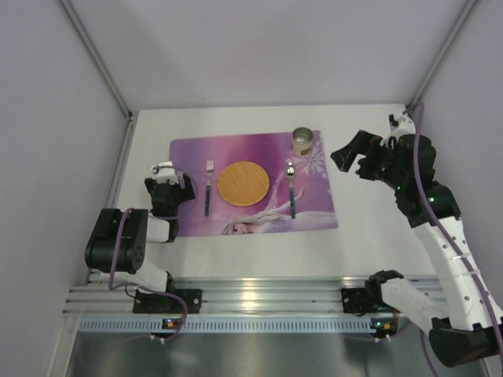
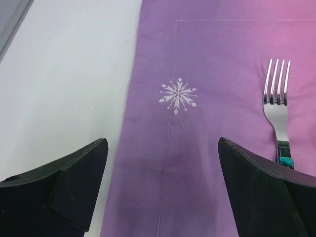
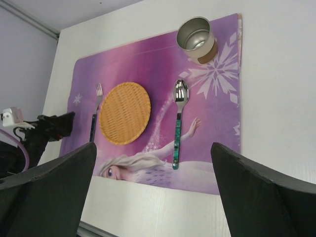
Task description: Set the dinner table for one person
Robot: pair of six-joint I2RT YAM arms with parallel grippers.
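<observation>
One fork, spoon, plate, cup, placemat

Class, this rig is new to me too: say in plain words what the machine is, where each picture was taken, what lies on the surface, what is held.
Two robot arms are bolted at the near edge of a white table. One picture looks down from above; the other two come from wrist cameras, so the dark shapes low in them are each arm's own fingers. A purple placemat carries a fork, a round woven plate, a spoon and a metal cup. The left end effector and the right end effector are open and hold nothing.
</observation>
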